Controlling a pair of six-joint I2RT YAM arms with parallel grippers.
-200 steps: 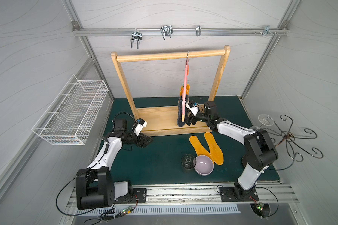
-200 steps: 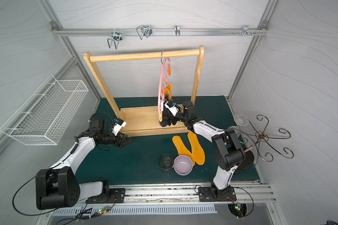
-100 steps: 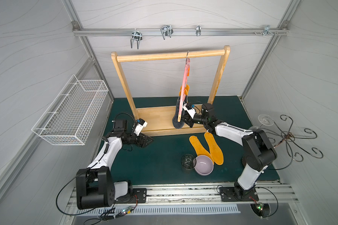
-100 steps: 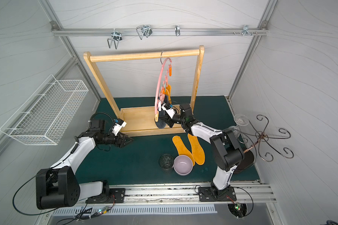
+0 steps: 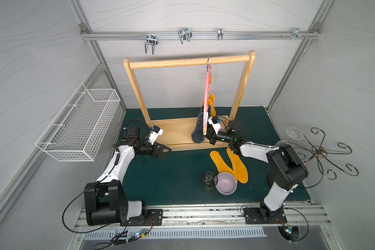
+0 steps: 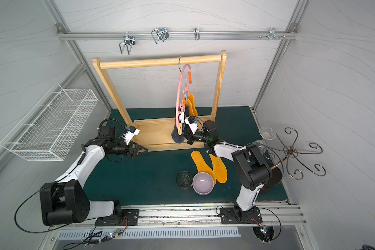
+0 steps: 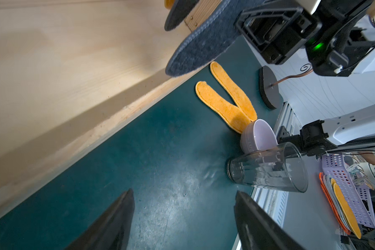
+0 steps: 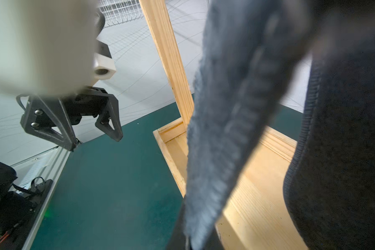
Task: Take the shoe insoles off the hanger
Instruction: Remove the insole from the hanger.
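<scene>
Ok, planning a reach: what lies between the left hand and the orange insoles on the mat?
Only bare green mat between left hand and orange insoles, seen in both top views.

pink hanger (image 6: 177, 101), grey insole (image 5: 196, 132), orange insoles (image 5: 221, 165)

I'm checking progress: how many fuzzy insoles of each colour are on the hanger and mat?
Mustard-orange fuzzy insoles: 4, two flat on the green mat, two clipped on the thin pink hanger
Dark grey fuzzy insoles: 2, both hanging
Total: 6

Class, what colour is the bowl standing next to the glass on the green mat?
The bowl is pale lilac, shown best in the left wrist view.
</scene>
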